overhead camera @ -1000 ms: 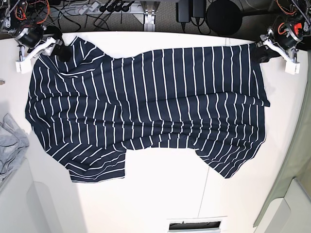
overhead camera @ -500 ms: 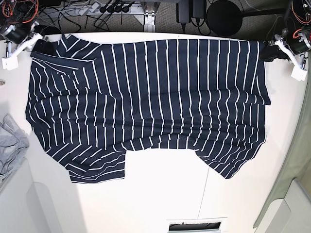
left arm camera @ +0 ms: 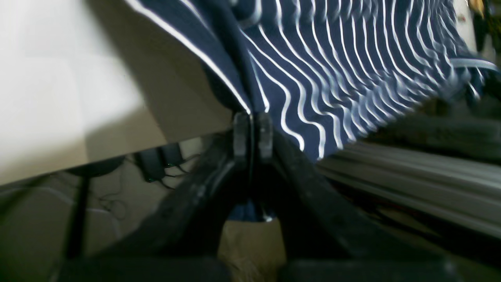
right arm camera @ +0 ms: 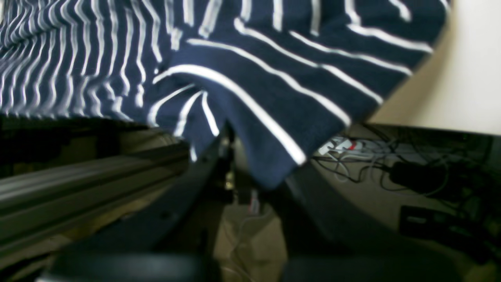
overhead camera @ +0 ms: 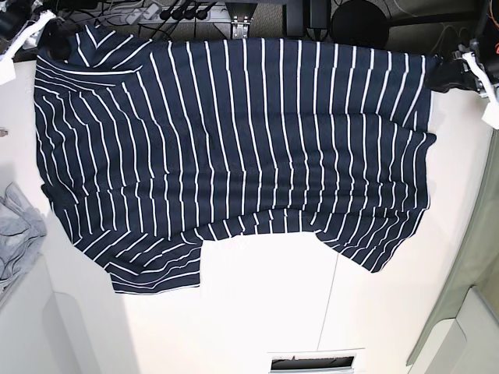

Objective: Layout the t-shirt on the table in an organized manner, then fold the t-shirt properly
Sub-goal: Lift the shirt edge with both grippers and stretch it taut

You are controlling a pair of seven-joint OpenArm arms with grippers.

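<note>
The t-shirt [overhead camera: 234, 140], dark navy with thin white stripes, lies spread wide on the white table [overhead camera: 257, 312]. Its far edge is stretched taut between my two grippers, past the table's far edge. My left gripper [overhead camera: 448, 74], at the base view's right, is shut on one far corner; the left wrist view shows the fingers [left arm camera: 242, 133] pinched on the fabric [left arm camera: 332, 58]. My right gripper [overhead camera: 48, 29], at the top left, holds the other corner. In the right wrist view, fabric [right arm camera: 254, 58] drapes over that gripper [right arm camera: 231, 145] and hides its tips. Two flaps of the shirt hang toward the front.
A light-grey cloth [overhead camera: 15, 226] lies at the left edge. Cables and a power strip [overhead camera: 179, 12] and a black round base [overhead camera: 359, 19] sit beyond the far edge. A thin seam [overhead camera: 331, 296] runs to a slot [overhead camera: 312, 362] at the front edge.
Both grippers have moved toward the far edge and further apart, pulling the shirt's far edge with them. The shirt now lies flatter and wider.
</note>
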